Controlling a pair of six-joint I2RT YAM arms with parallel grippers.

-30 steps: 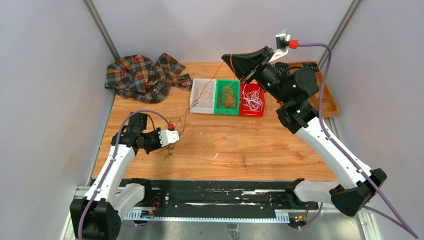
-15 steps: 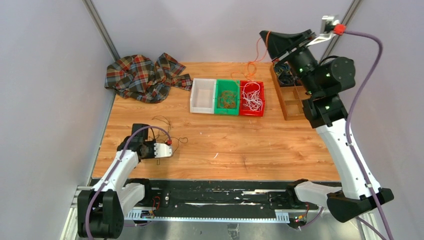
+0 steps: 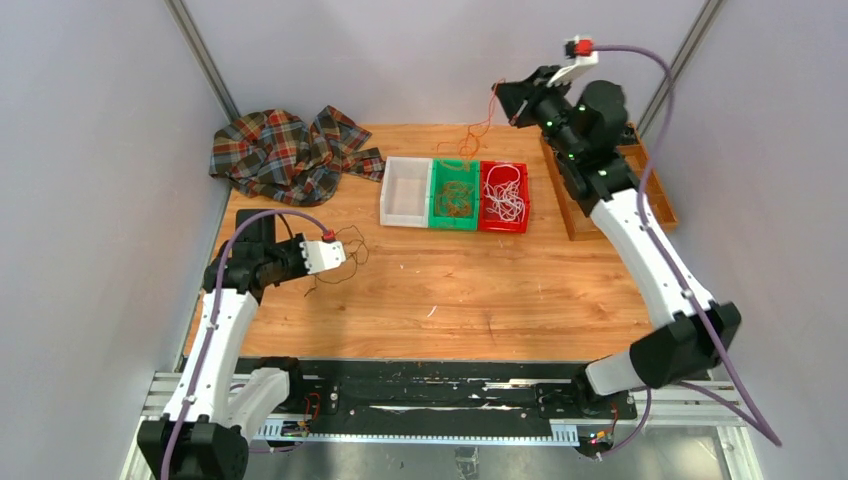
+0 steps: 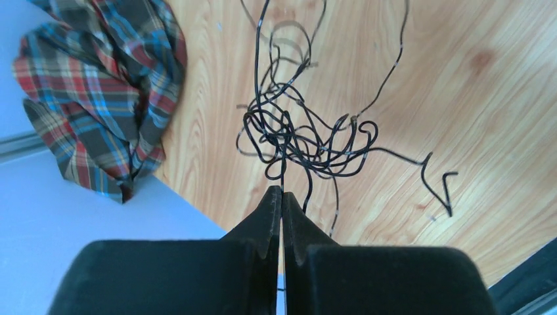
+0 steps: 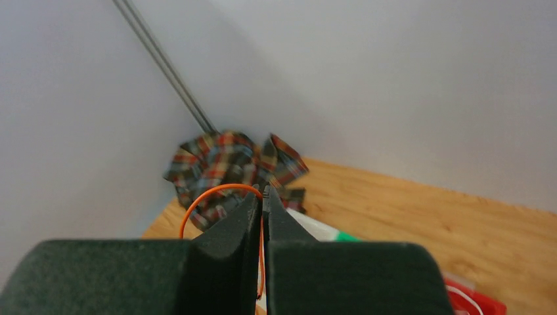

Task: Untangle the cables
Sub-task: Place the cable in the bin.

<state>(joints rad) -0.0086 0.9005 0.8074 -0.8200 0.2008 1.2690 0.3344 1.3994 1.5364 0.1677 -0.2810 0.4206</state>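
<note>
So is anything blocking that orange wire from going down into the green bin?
Nothing visible does. The orange wire hangs from the shut right gripper in open air, just behind the green bin, which holds only a heap of similar wires.

Left claw [image 4: 282,192] clamped, low; right claw [image 5: 262,194] clamped, high.

From above and behind we overlook the whole light wooden surface [image 3: 500,290]; both wrist views, left close, right far, share the crumpled plaid cloth [image 3: 285,150].
</note>
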